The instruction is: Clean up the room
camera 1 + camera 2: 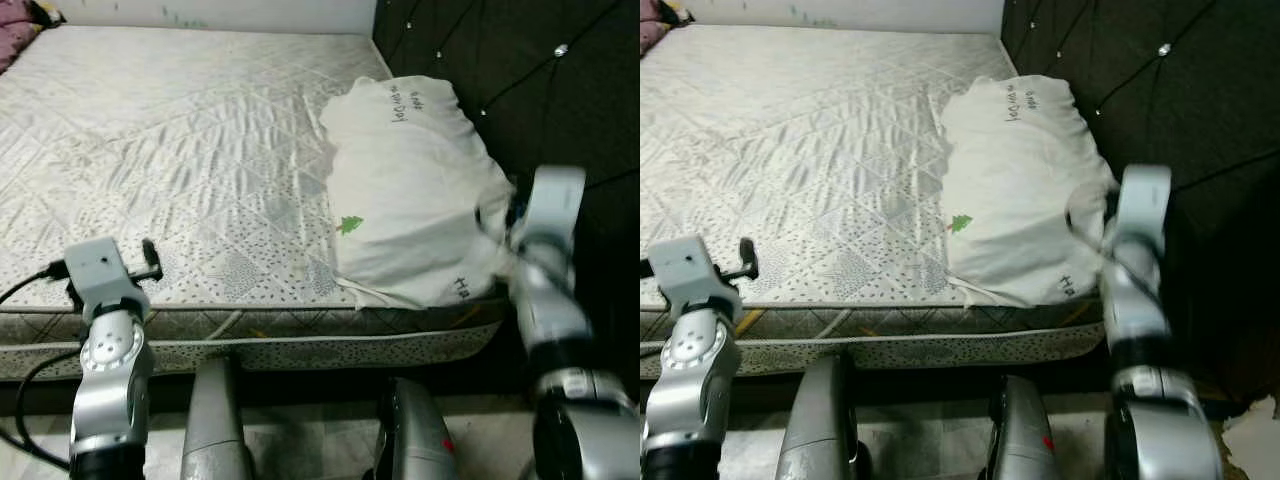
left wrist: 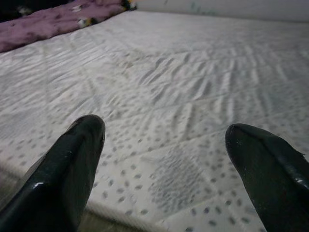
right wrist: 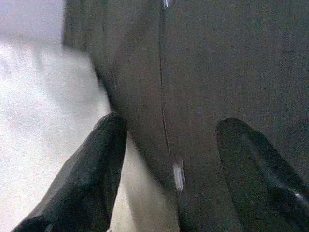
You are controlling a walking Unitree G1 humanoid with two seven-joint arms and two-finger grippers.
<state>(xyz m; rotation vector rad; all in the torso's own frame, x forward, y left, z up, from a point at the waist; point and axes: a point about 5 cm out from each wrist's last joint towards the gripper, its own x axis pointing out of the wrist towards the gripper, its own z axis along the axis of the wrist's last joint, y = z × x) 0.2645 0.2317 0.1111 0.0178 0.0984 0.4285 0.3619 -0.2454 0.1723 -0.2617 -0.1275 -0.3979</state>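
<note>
Pillow (image 1: 415, 190) on mattress (image 1: 180, 150) against headboard (image 1: 560, 90), long axis running away from robot, just left of spread right gripper (image 3: 169, 159) fingers; far right of left gripper (image 2: 164, 164), also spread, so farther.

The right wrist view is blurred throughout: the dark headboard (image 3: 207, 96) and the white pillow (image 3: 38, 121) are seen only as soft masses. The pillow's right edge is covered by the right arm (image 1: 540, 260) in the left eye view, and its small printed lettering cannot be read. The purple blanket (image 2: 53, 19) is cut off by the frame's edge. The bed (image 1: 150, 150) is cropped at the left. The right hand (image 3: 169, 145) is blurred in the head views.
</note>
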